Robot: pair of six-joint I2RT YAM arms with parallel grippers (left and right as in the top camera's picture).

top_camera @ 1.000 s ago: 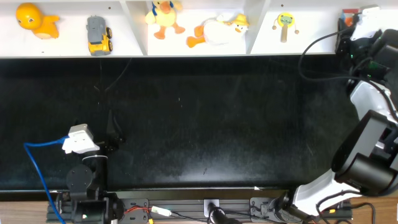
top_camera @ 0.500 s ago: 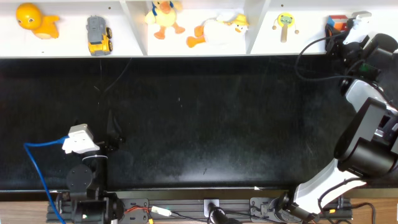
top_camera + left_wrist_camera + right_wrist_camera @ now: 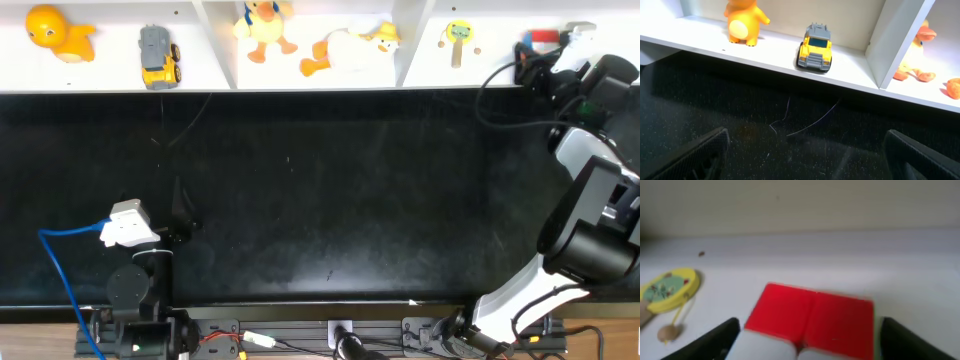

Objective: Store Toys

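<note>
The right claw (image 3: 809,326) is letting go of a red block (image 3: 810,307) inside the far-right shelf (image 3: 920,265) compartment, with a yellow rattle (image 3: 667,287) near it on the left. Released too near the shelf's front edge, the block could tumble onto the bench (image 3: 350,180); drifting left would knock the rattle.

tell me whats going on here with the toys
The right tool is letting go of a red block in the right compartment of the white shelf, beside a yellow rattle drum. The left tool is open and empty above the black table. An orange duck, a yellow truck and two plush ducks are already in the other compartments.
</note>
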